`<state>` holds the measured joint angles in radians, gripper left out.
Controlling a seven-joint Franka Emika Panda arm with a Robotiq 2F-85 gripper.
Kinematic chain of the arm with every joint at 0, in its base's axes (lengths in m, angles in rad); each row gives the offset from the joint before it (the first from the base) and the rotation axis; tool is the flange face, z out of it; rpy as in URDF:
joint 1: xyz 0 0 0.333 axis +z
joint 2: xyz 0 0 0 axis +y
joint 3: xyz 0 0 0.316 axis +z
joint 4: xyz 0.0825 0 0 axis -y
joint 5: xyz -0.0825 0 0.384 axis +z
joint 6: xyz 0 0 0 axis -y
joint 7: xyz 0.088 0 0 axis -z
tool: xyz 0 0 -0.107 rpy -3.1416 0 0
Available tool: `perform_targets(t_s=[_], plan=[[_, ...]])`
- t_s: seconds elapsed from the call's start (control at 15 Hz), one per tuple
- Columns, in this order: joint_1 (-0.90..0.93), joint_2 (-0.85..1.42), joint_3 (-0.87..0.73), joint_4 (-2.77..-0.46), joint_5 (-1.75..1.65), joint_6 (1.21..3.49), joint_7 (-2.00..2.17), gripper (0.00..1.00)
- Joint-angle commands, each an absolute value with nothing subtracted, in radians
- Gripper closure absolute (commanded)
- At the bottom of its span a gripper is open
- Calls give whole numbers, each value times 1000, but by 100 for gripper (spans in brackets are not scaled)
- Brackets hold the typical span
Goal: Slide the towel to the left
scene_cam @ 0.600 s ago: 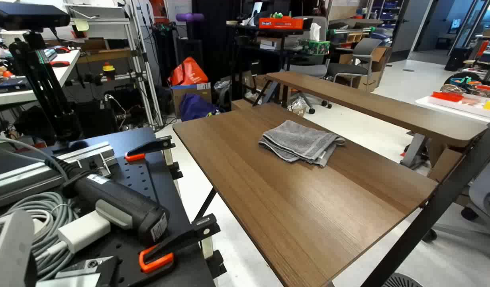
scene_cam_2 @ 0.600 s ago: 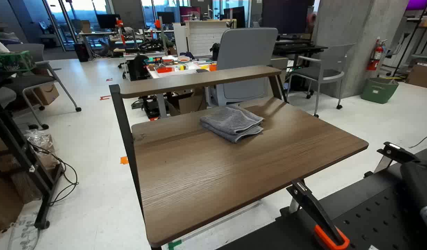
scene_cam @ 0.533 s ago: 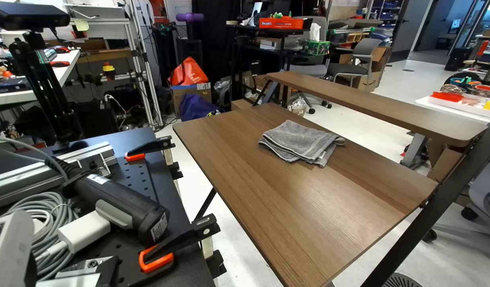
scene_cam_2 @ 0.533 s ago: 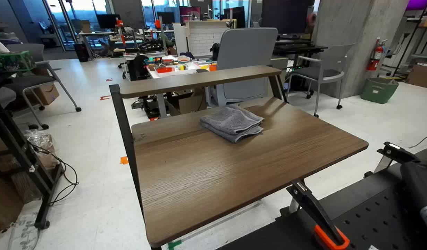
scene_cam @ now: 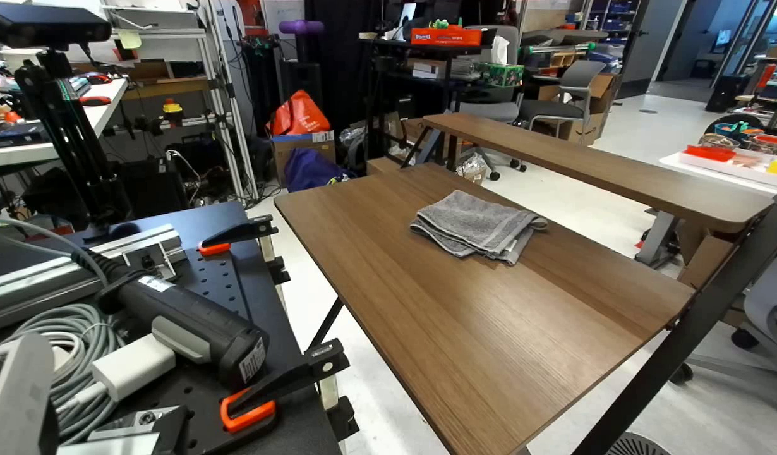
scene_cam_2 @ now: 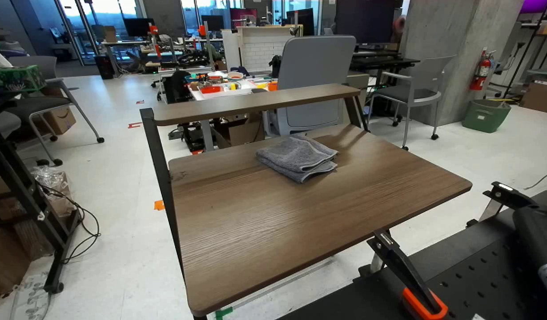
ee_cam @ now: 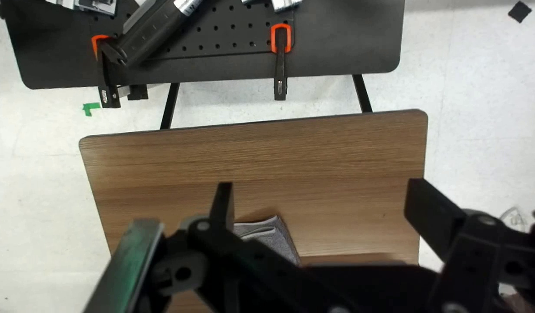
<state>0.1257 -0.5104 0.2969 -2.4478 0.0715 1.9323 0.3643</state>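
Observation:
The grey folded towel lies on the wooden tabletop in both exterior views (scene_cam: 477, 221) (scene_cam_2: 298, 155), near the tabletop's edge by the raised shelf. Its layered edges are slightly rumpled. In the wrist view, one corner of the towel (ee_cam: 272, 237) shows low in the picture; the rest is hidden behind the gripper. My gripper (ee_cam: 320, 184) is wide open and empty, seen from above the tabletop (ee_cam: 315, 148). Its fingers are apart, and the towel corner shows beside the left-hand finger in that view. The gripper is not visible in the exterior views.
A raised wooden shelf (scene_cam: 590, 164) runs along the tabletop's far side on dark posts (scene_cam_2: 160, 178). A black bench (ee_cam: 332, 48) with orange-tipped clamps (ee_cam: 280, 56), a dark cylindrical device (scene_cam: 186, 322) and coiled cable (scene_cam: 79, 354) stands beside the table, across a gap.

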Motion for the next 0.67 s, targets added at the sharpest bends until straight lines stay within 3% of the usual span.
perform_targets(t_s=[0.0,0.6], plan=[[84,-401,276,-2408,54,2073,427,0],[5,17,210,-2242,-91,2372,607,0]])
